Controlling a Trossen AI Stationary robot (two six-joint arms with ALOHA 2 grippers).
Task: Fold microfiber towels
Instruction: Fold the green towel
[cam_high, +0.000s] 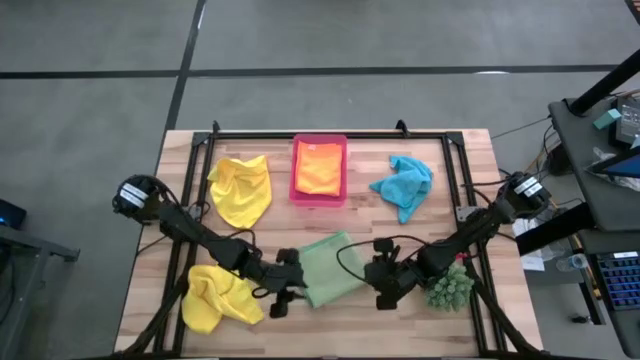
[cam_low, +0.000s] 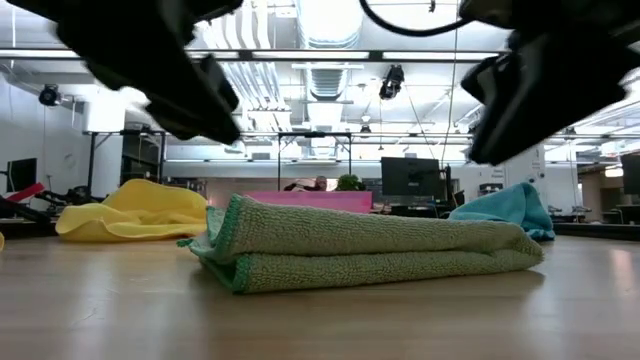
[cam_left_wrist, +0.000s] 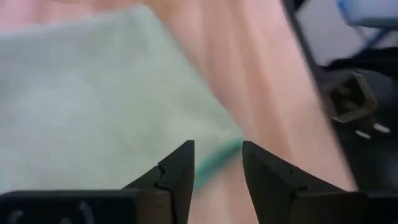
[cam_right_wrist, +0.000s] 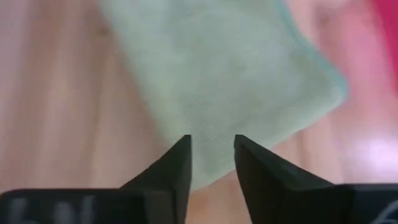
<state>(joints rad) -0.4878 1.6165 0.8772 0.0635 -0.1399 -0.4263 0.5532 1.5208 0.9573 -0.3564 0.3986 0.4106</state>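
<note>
Near the front edge of the wooden surface (cam_high: 180, 150), the light green microfiber towel (cam_high: 330, 267) lies folded over on itself, its layers stacked flat in the low view. The left hand (cam_high: 284, 290) sits just beside the towel's left edge and the right hand (cam_high: 385, 283) just beside its right edge. Both wrist views show the fingers parted with a clear gap and nothing between them, hovering over the towel's edge, so neither hand is gripping.

The other cloths are spread around: a crumpled yellow microfiber towel (cam_high: 220, 298) at the front left, a second yellow microfiber towel (cam_high: 242, 188) farther back, an orange microfiber towel (cam_high: 320, 168) lying in the pink plastic tray (cam_high: 294, 170), and a bunched turquoise blue microfiber towel (cam_high: 404, 184) at the back right. A spiky green plant (cam_high: 450, 288) stands close to the right hand.

The green towel does not look finished yet. To do this step well, both hands should probably move in and close cleanly on the towel's edge, so no finger snags the teal stitched hem and drags the top layer askew. The right hand likely needs care not to brush the plant as it moves in.
</note>
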